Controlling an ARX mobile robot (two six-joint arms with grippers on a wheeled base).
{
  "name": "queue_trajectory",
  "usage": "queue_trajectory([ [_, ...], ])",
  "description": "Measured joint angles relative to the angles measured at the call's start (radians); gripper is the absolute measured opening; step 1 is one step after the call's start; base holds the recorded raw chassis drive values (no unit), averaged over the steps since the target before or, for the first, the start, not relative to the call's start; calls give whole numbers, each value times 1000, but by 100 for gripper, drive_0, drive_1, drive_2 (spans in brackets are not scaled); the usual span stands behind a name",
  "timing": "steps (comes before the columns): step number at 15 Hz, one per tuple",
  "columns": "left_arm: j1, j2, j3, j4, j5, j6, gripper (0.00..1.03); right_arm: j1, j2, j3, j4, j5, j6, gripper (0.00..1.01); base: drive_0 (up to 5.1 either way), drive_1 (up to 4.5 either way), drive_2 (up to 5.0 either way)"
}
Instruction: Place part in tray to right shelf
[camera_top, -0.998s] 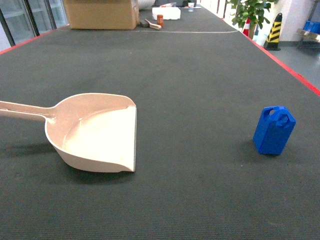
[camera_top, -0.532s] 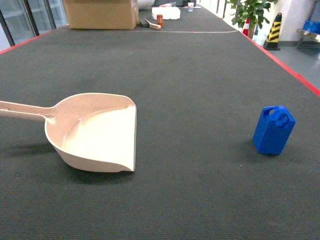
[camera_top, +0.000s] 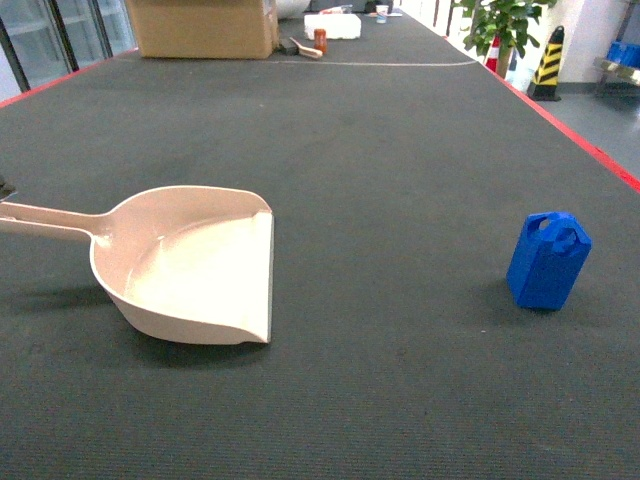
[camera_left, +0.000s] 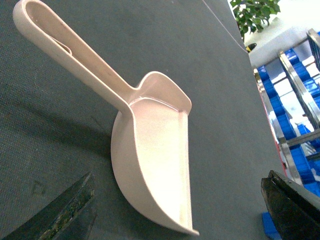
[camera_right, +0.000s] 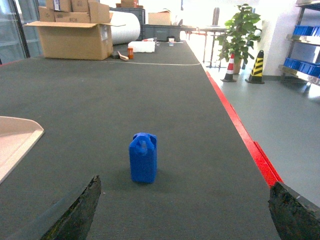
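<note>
The cream dustpan-shaped tray (camera_top: 190, 265) lies flat on the dark grey counter (camera_top: 380, 150), its long straight handle reaching toward the left edge of the head view and its flat front lip facing right. Nothing lies in its scoop. Well apart from it, far to the right on the same counter, the small bright blue part (camera_top: 548, 260) stands upright, its looped handle on top.

From the left wrist camera the tray (camera_left: 150, 150) fills the middle of the picture, seen from above, handle running up to the left. The left gripper (camera_left: 175, 215) hangs over it with its two dark fingers (camera_left: 70, 212) spread wide at the bottom corners, touching nothing. A stainless-steel rack with blue crates (camera_left: 295, 100) shows at the right edge of that view, beyond the counter.

The right wrist camera looks along the counter at the part (camera_right: 143, 157), which stands near the middle of the frame, with a corner of the tray (camera_right: 15, 140) just entering at the left. The right gripper (camera_right: 182, 215) is level with it and apart from it, fingers (camera_right: 75, 212) spread wide and holding nothing.

At the far end of the counter sit an open cardboard box (camera_right: 72, 37), a large white roll (camera_right: 127, 27) and a few small items. Past the counter's red edge stand a potted plant (camera_right: 240, 30), a traffic cone (camera_right: 231, 67) and a yellow-and-black bollard (camera_right: 257, 65).
</note>
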Motion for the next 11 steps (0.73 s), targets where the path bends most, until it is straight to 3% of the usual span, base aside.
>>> queue_trajectory([
  [2, 8, 230, 131, 47, -6, -74, 98, 0, 0, 0, 0, 0, 0, 98, 0, 0, 0],
  [3, 10, 416, 281, 52, -27, -125, 98, 0, 0, 0, 0, 0, 0, 98, 0, 0, 0],
  [8, 66, 649, 565, 8, -48, -220, 98, 0, 0, 0, 0, 0, 0, 98, 0, 0, 0],
  [11, 76, 726, 643, -1, -37, -269, 98, 0, 0, 0, 0, 0, 0, 98, 0, 0, 0],
])
